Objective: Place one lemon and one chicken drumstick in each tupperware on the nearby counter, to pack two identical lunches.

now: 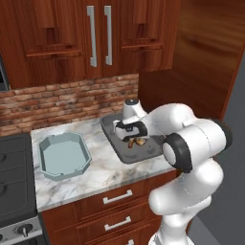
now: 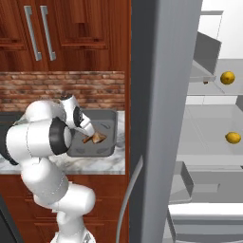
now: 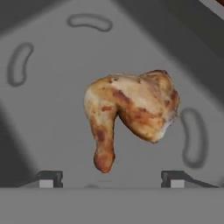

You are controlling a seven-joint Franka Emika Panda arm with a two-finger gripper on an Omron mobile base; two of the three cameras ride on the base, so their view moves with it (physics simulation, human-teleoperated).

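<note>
Hand view centre shows the chicken drumstick (image 3: pixel 131 111) lying in the dark grey tupperware (image 3: pixel 52 122), gripper (image 3: pixel 111 178) spread wide above, evidently releasing.

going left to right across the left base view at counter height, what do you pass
black stove top → pale blue-grey tupperware → bare marbled counter → dark grey tupperware with the gripper over a chicken drumstick inside it

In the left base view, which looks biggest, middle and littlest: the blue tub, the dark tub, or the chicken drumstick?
1. Pale blue tub and dark tub: look about alike; the arm hides part of the dark one, so no ranking.
2. Chicken drumstick: clearly the littlest, lying in the dark tub.
</note>
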